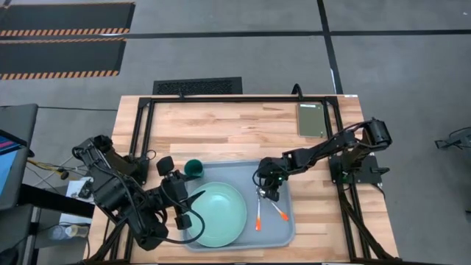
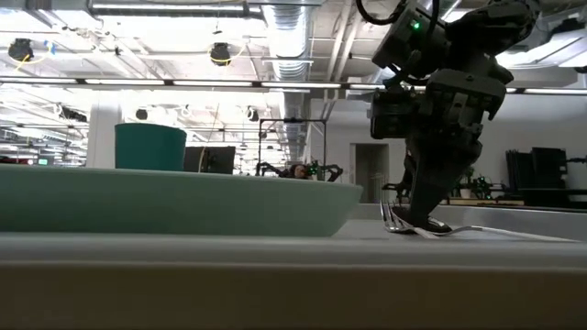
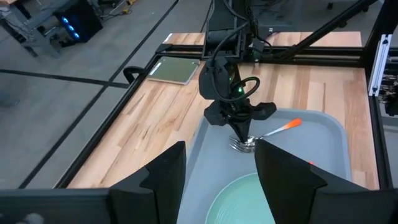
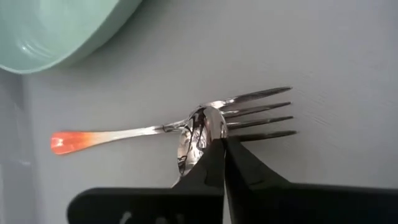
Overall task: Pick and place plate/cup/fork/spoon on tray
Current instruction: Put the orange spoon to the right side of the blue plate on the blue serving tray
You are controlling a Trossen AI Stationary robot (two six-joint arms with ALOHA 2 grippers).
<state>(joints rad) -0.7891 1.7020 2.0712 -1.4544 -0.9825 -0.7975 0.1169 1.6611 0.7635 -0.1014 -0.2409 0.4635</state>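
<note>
The pale grey-blue tray [image 1: 288, 234] lies on the wooden table. The mint-green plate [image 1: 219, 215] rests flat on the tray's left half. The fork [image 4: 249, 106] lies flat on the tray's right half, and its orange handle [image 1: 257, 223] points to the near edge. The spoon [image 1: 280, 213] lies beside the fork, its bowl over the fork's neck. My right gripper [image 1: 269, 190] points down and is shut at the spoon's bowl. The dark teal cup [image 1: 193, 167] stands on the tray, in its far left corner. My left gripper [image 1: 188, 210] hangs open and empty over the plate's left rim. My right gripper pinches the spoon's bowl [image 4: 198, 138] between its two fingertips, from above, pointing down. The bowl stands tipped on its edge over the fork's neck. The spoon's orange handle [image 3: 292, 124] slants away toward the tray's right side; the fingers hide the rest.
A flat olive-green block [image 1: 311, 119] lies at the table's far right. A black frame [image 1: 221, 99] runs along the table's far and side edges. Bare wood lies beyond the tray's far rim.
</note>
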